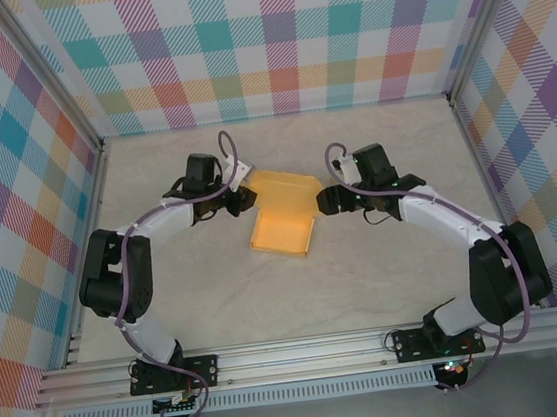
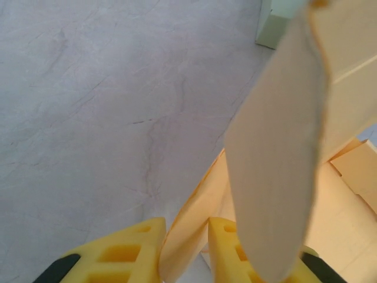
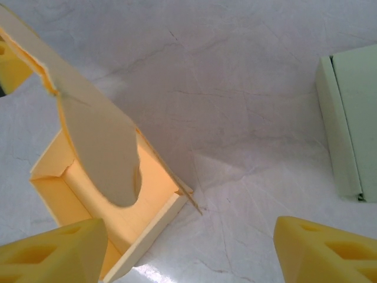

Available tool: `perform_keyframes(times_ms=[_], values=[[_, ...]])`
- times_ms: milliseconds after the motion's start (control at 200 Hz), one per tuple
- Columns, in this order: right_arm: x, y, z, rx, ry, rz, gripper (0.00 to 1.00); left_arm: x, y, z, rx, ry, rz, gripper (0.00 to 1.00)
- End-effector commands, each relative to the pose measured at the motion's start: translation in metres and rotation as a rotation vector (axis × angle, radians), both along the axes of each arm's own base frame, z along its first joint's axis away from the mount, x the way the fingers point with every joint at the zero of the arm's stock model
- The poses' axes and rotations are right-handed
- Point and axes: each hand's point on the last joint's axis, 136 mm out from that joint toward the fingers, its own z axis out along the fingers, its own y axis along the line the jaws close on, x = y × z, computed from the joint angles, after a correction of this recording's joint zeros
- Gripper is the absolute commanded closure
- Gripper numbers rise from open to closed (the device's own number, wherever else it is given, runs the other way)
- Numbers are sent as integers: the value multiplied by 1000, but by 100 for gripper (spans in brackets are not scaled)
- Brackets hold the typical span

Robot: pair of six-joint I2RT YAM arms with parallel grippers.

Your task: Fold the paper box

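While the pale, marble-veined matte tabletop lies flat inside pastel plaid-patterned walls, the thin yellow-orange paper box sits near its centre between my arms, with its shallow tray open and one rounded flap raised. My left gripper pinches a smooth side wall between narrow jaws. My right gripper stands wide beside the box, holding nothing.

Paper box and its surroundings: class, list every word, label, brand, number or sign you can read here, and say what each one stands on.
There is no readable text.
The paper box is plain yellow, with no print on the faces that show.
The checked walls and the table carry no lettering.
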Motion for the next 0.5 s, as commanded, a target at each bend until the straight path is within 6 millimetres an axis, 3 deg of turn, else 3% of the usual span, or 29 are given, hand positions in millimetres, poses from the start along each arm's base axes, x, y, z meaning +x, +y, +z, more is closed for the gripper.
perform_keyframes(times_ms=[0, 320, 495], values=[[14, 10, 8, 11, -51, 46, 31, 2, 0, 16, -17, -19, -14, 77], [20, 23, 0, 72, -13, 55, 73, -3, -1, 17, -57, -6, 11, 91], [25, 26, 1, 87, -10, 49, 86, -10, -2, 25, -130, -25, 63, 96]])
